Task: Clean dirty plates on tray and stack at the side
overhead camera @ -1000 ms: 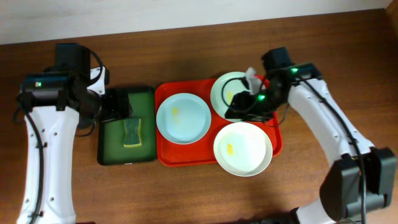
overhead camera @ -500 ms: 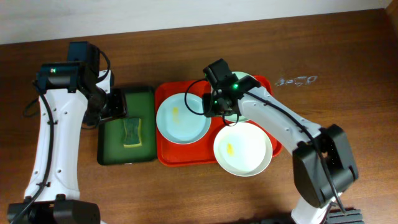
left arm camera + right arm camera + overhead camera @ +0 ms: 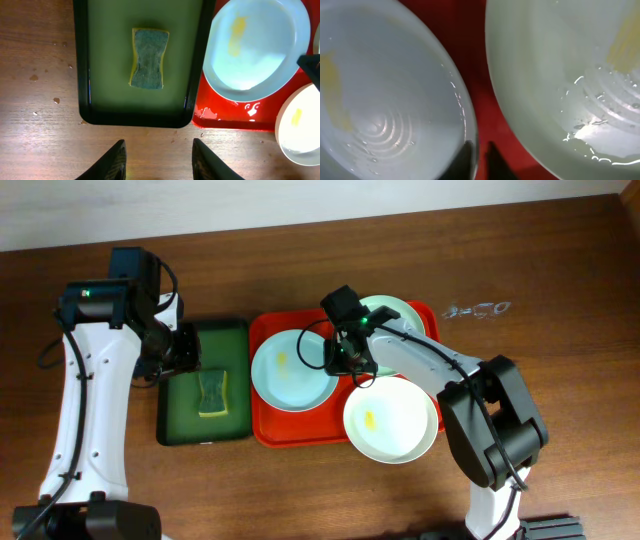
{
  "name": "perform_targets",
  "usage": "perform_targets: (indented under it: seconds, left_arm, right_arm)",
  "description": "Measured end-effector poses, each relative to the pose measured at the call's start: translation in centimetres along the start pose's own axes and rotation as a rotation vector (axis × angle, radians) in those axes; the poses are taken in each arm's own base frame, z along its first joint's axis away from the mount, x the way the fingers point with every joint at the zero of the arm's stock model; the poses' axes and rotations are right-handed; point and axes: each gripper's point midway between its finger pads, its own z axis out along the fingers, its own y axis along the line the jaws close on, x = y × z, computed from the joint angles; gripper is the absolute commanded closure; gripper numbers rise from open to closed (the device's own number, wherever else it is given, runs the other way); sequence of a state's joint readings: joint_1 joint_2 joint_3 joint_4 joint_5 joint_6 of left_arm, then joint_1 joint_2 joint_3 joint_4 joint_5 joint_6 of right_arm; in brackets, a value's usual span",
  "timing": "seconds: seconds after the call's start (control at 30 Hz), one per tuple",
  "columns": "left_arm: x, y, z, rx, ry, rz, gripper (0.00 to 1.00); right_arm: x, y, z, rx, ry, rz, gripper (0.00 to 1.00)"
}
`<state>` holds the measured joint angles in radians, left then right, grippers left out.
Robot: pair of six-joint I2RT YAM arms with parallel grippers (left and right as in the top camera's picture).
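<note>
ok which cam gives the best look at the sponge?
Left wrist: the sponge lies large and unobstructed in the green tray, dark scrub face up, yellow edge showing. Overhead shows the sponge small, detail lost. Right wrist shows only plates and the red tray, no sponge.

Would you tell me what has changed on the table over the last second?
The right gripper swung left from the rear plate to the right rim of the left plate. The left gripper partly closed. The plates, the red tray and the sponge stayed put.
</note>
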<state>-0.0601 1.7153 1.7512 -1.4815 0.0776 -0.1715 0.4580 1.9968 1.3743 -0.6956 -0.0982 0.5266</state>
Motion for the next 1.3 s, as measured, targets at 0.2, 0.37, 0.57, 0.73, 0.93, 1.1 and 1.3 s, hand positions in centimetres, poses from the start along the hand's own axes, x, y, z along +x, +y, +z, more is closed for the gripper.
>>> perform_targets:
  seconds: [0.2, 0.37, 0.57, 0.73, 0.93, 1.1, 1.3]
  left_arm:
    - [0.0, 0.0, 0.0, 0.0, 0.0, 0.0, 0.6]
    - [0.0, 0.0, 0.0, 0.0, 0.0, 0.0, 0.59]
    - [0.0, 0.0, 0.0, 0.0, 0.0, 0.0, 0.59]
    - [0.0, 0.0, 0.0, 0.0, 0.0, 0.0, 0.58]
    - [0.0, 0.0, 0.0, 0.0, 0.0, 0.0, 0.57]
    - [0.0, 0.0, 0.0, 0.0, 0.0, 0.0, 0.57]
    - [0.0, 0.0, 0.0, 0.001, -0.001, 0.0, 0.57]
  right_arm:
    - [-0.2, 0.1, 0.0, -0.004, -0.007, 0.0, 0.68]
    - [0.2, 0.0, 0.0, -0.004, 0.011, 0.005, 0.96]
    - [3.2, 0.3, -0.3, -0.037, 0.148, 0.019, 0.78]
    - [3.6, 1.2, -0.4, -0.088, 0.172, 0.025, 0.36]
    - [1.0, 1.1, -0.4, -0.136, 0.094, 0.046, 0.45]
    - [1.1, 0.5, -0.8, -0.152, 0.131, 0.143, 0.32]
    - [0.9, 0.9, -5.1, -0.158, 0.197, 0.191, 0.02]
